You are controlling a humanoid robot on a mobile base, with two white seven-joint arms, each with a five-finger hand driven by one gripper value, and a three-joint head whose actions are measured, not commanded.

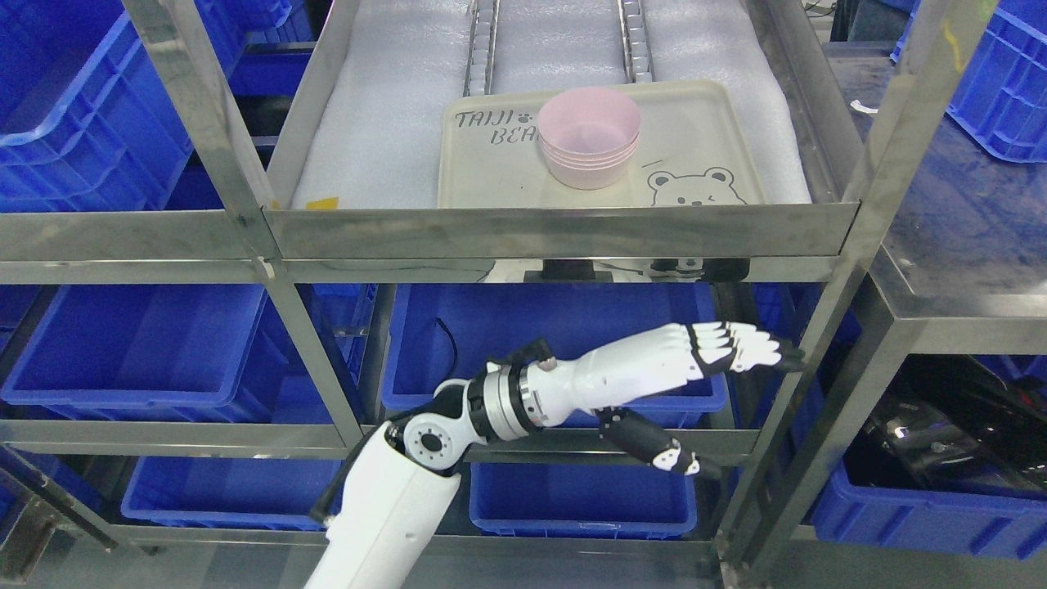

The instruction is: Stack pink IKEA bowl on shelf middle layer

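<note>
A stack of several pink bowls point(589, 137) stands nested on a beige tray point(703, 147) printed with a bear, on the steel shelf layer lined with white foam. My left hand point(732, 401) is open and empty, fingers point(736, 345) stretched out to the right and thumb hanging below. It is in front of the shelf frame, well below the tray's layer and slightly right of the bowls. No loose bowl shows anywhere else. The right arm is out of view.
The steel front rail point(556, 231) of the tray's layer runs above my hand. Blue bins point(556, 327) fill the lower shelves, and more sit at the left point(74, 123) and the right point(1006, 90). A steel post point(851, 270) stands just right of my fingers.
</note>
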